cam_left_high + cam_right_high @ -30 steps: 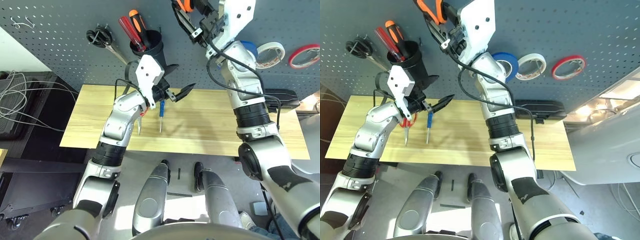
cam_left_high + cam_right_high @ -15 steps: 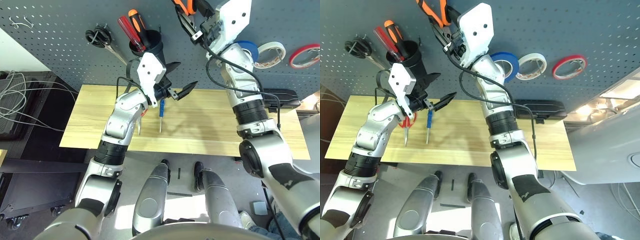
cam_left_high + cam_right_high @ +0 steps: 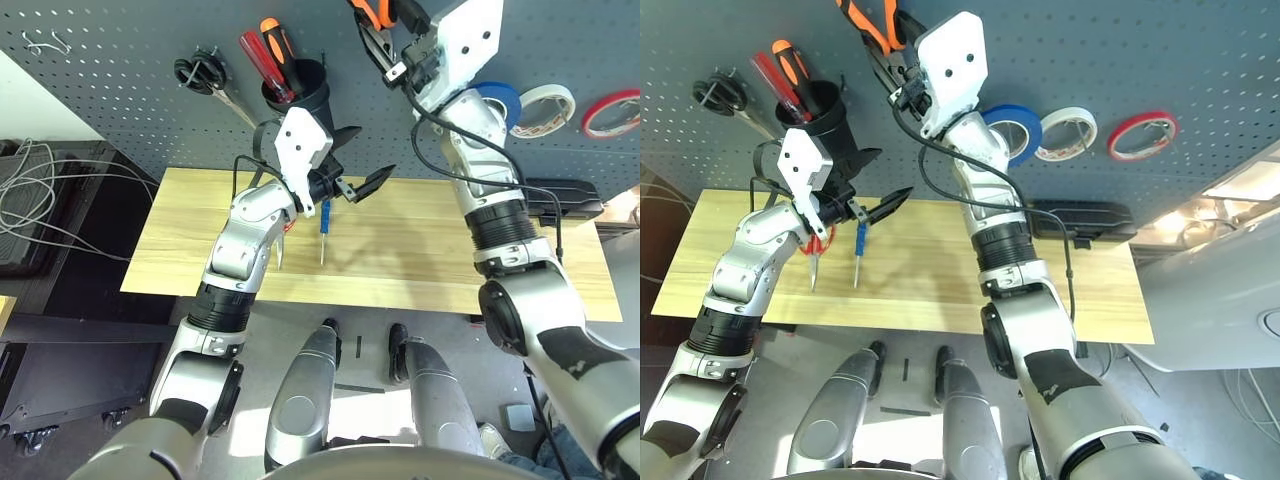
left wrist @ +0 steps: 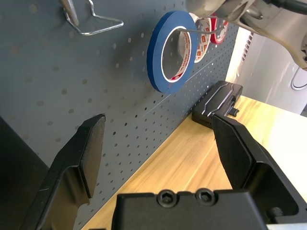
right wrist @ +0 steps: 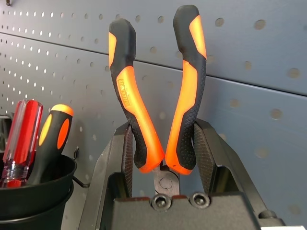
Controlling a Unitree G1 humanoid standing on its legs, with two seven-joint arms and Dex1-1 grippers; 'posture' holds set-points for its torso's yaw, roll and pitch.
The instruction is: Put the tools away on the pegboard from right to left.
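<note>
The right gripper [image 5: 162,158] pinches the orange-and-black pliers [image 5: 156,91] near the pivot, handles pointing up against the pegboard [image 3: 120,90]; in the head views the pliers sit at twelve o'clock, high at the board's upper edge. At about four o'clock from them the blue tape roll [image 3: 1018,128] hangs on the board, then a white tape roll [image 3: 1067,133] and a red tape roll [image 3: 1140,133] further right. At about seven to eight o'clock from the pliers a black cup [image 3: 303,95] on the board holds a red-handled screwdriver [image 3: 255,62] and an orange-and-black-handled screwdriver [image 3: 277,50]; black-handled scissors [image 3: 205,80] hang further left.

The left gripper [image 3: 350,165] hovers over the wooden table [image 3: 420,260] with its fingers spread wide and nothing between them. Just below it, at six o'clock, the small blue-handled screwdriver [image 3: 323,225] lies on the table, and the red-handled scissors [image 3: 814,258] lie beside it at nine o'clock, partly under the left arm. A black case [image 3: 565,195] rests at the table's far right.
</note>
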